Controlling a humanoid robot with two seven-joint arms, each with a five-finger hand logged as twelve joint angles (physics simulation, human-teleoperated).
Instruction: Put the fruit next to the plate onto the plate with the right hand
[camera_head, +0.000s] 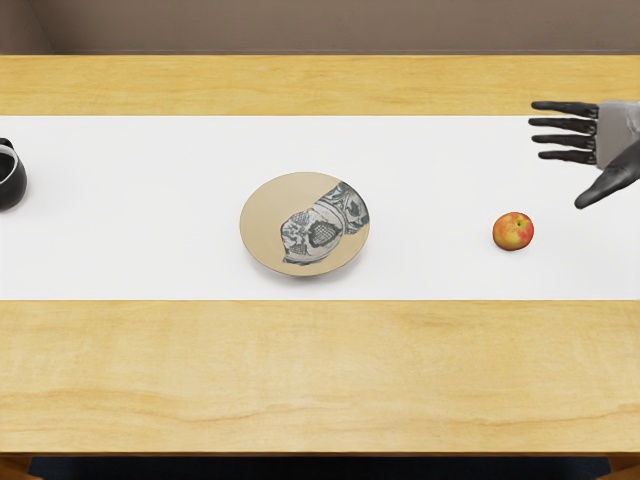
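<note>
Head view: right hand (598, 145) hovered empty, fingers spread, at the desk's (320, 380) right edge; apple (513, 231) lay well apart from plate (262, 232).

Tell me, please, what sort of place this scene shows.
Probably a simulated dining setting: a wooden table with a white runner, a patterned plate and an apple beside it.

One fruit (513, 231) lies below the fingers (560, 125) of the one right hand (592, 150) in view. Left of the fingers are one plate (265, 225) and, farther off, one dark object (8, 180).
</note>
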